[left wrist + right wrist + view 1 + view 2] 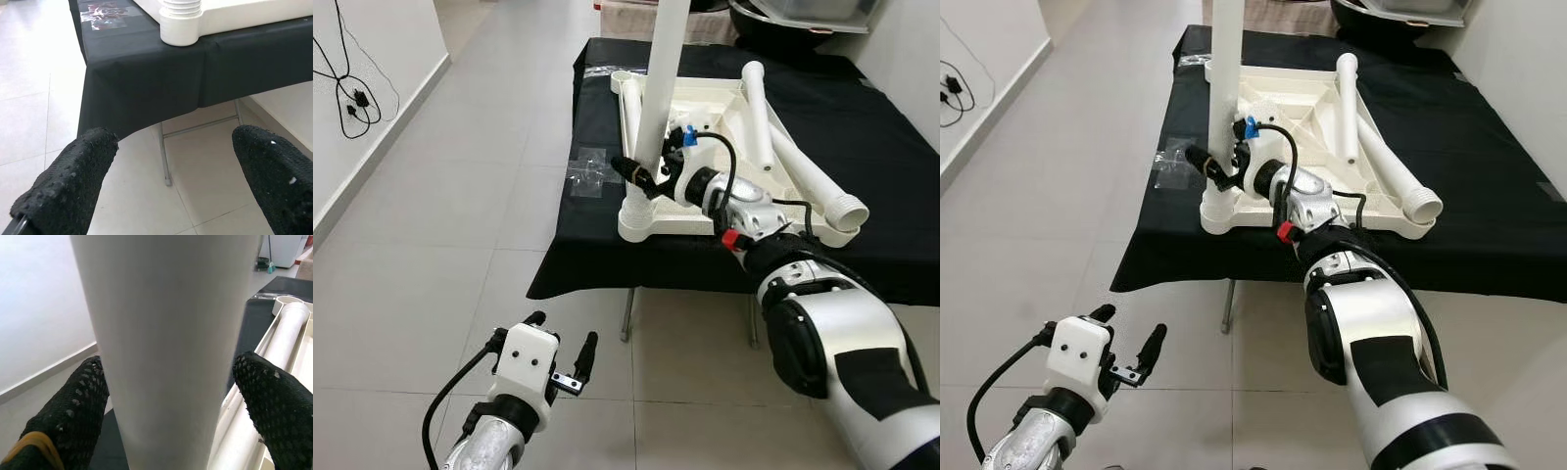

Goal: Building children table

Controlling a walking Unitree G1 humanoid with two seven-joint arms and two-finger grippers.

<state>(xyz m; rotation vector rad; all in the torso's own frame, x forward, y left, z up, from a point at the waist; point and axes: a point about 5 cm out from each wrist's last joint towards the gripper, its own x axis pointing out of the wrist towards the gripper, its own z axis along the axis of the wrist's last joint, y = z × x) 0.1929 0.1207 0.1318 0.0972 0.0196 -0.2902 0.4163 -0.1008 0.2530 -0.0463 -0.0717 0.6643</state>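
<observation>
Nearest the robot, the left gripper (570,360) hangs idle above the pale tiled floor (431,294), short of the bench, its fingers (73,181) spread wide with nothing between them.

Beyond it, the folding bench draped in black cloth (901,166) carries the white plastic children's tabletop (705,108), laid upside down so the corner sockets face up for the legs. The right gripper (646,174) reaches over the near edge. Its fingers (80,396) straddle the upright white plastic tube leg (661,88) low on its length, seemingly closed against it. The leg stands in the near-left corner socket (641,217); the low grip probably steadies it for seating.

Three further white tube legs (759,108) lie loose across the tabletop. Strips of clear tape are stuck on the cloth beside it.

Black cables (347,83) hang on the white wall at the far left.
</observation>
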